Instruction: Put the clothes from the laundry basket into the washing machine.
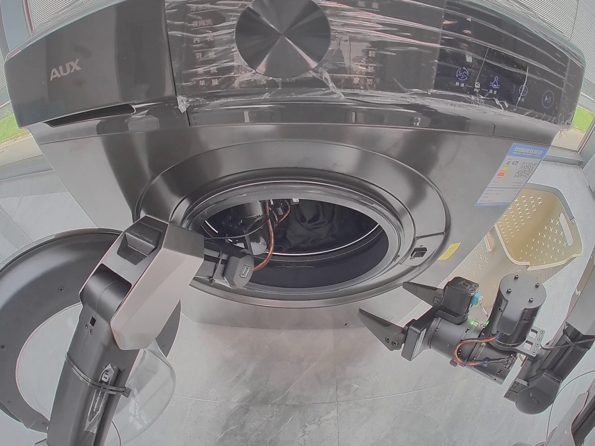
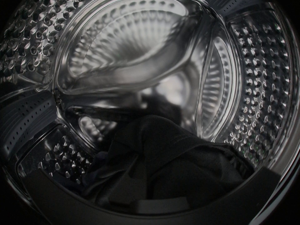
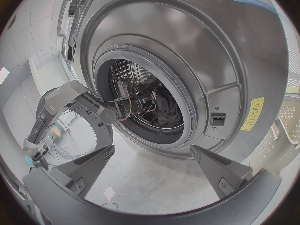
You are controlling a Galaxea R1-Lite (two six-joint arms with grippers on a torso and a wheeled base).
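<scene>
- You face the washing machine (image 1: 297,150): a dark brushed-metal front, with a disc-shaped dial (image 1: 282,32) under crinkled plastic film at the top of the head view
- Its round porthole (image 1: 406,218) sits mid-frame, ringed by a glossy steel collar
- The round glass door (image 1: 43,317) stands swung open at the lower left of that frame
- The clothes (image 2: 175,169), a dark, soft, creased heap, lie at the bottom of the drum (image 2: 265,78), whose steel wall is dimpled and perforated
- Your left gripper (image 3: 140,102) is inside the porthole, near the heap; it is nearly closed, but you cannot tell whether it is moving
- Your right gripper (image 1: 384,301) hangs at the lower right of the head view, outside the machine and below the porthole rim, its wedge-shaped fingers (image 3: 218,169) spread wide apart
- The laundry basket (image 1: 539,230), cream plastic with a cross-punched wall and a slot handle, sits at the right edge, just beside the machine
- The floor (image 1: 279,379) is pale grey marbled tile; a broad stretch of it lies between the right gripper and the open door
</scene>
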